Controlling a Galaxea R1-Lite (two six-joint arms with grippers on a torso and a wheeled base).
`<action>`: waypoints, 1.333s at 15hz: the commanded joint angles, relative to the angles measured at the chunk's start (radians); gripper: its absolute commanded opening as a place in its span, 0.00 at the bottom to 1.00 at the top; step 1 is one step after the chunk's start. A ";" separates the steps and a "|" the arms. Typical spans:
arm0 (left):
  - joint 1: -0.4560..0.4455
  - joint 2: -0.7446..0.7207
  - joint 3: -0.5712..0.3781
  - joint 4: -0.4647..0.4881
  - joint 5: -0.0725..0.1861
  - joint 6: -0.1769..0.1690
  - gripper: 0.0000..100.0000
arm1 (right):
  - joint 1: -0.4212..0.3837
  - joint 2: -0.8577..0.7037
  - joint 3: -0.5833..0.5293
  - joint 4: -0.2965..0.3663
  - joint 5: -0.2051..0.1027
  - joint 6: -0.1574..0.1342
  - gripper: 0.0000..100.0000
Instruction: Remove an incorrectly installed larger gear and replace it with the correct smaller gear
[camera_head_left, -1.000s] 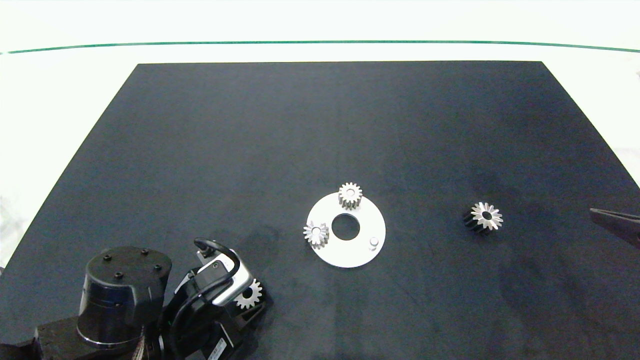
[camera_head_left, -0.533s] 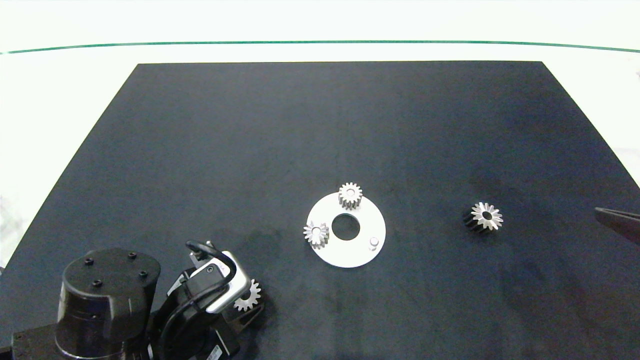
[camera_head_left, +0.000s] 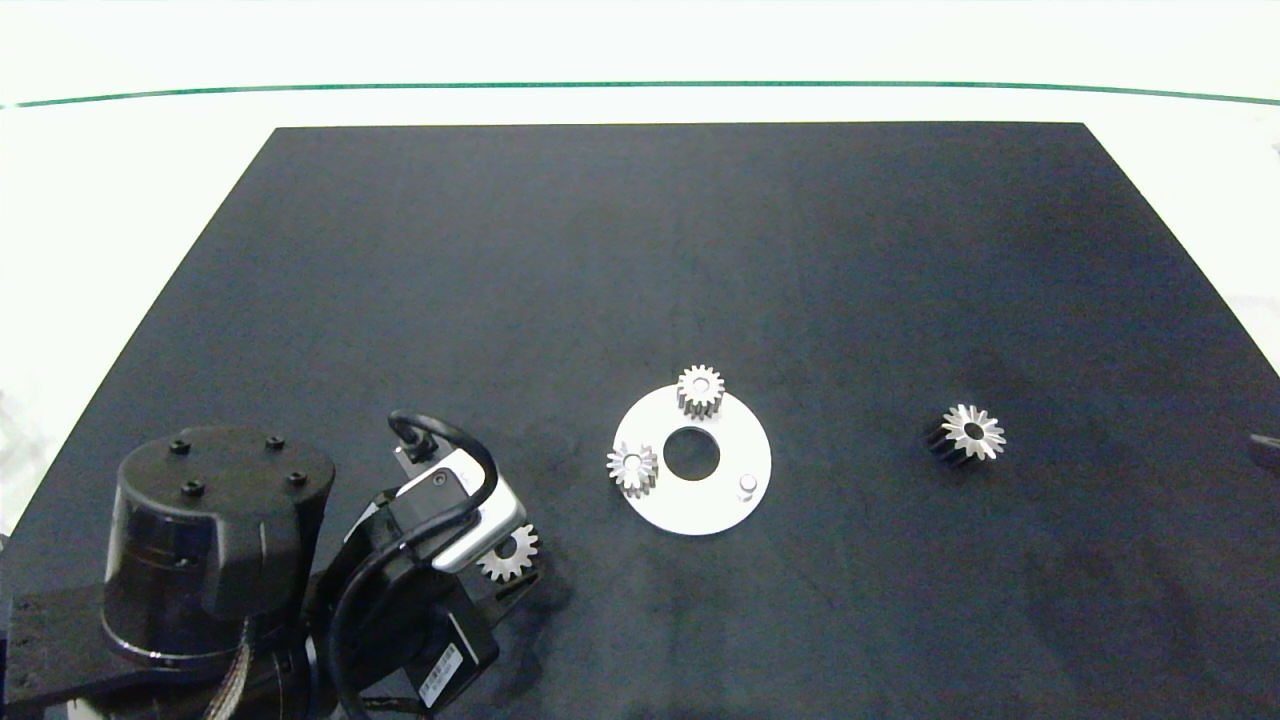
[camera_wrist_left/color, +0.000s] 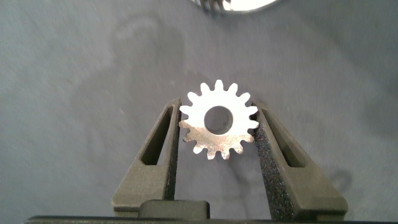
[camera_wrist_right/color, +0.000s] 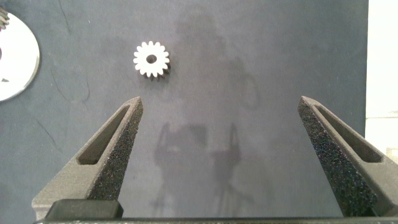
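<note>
My left gripper (camera_head_left: 508, 555) (camera_wrist_left/color: 217, 122) is shut on the smaller gear (camera_head_left: 510, 552) (camera_wrist_left/color: 218, 119), its fingers (camera_wrist_left/color: 163, 144) pressing opposite teeth, at the near left of the white disc (camera_head_left: 722, 505). The disc carries two alike small gears (camera_head_left: 700, 390) (camera_head_left: 632, 467) and one bare peg (camera_head_left: 746, 486). The larger gear (camera_head_left: 967, 436) (camera_wrist_right/color: 151, 60) lies on the mat to the disc's right, star face up. My right gripper (camera_wrist_right/color: 221, 102) is open and holds nothing, well back from the larger gear; only a sliver of it (camera_head_left: 1268, 445) shows at the head view's right edge.
A black mat (camera_head_left: 640, 250) covers the white table, with a green line (camera_head_left: 640, 85) beyond it. The disc's rim shows in the left wrist view (camera_wrist_left/color: 242, 5) and the right wrist view (camera_wrist_right/color: 15, 62). The left arm's bulk (camera_head_left: 220, 540) fills the near left corner.
The left gripper, holding the smaller gear, has moved up and right toward the disc. The right gripper has drawn back almost out of the head view.
</note>
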 joint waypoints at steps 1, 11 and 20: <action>-0.041 0.003 -0.210 0.185 0.003 0.002 0.22 | -0.003 -0.034 0.019 0.002 -0.002 0.017 1.00; -0.218 0.187 -0.405 0.224 0.088 0.005 0.22 | -0.091 -0.134 0.026 0.017 -0.003 0.051 1.00; -0.275 0.415 -0.643 0.228 0.114 0.004 0.22 | -0.192 -0.221 0.031 0.051 -0.002 0.052 1.00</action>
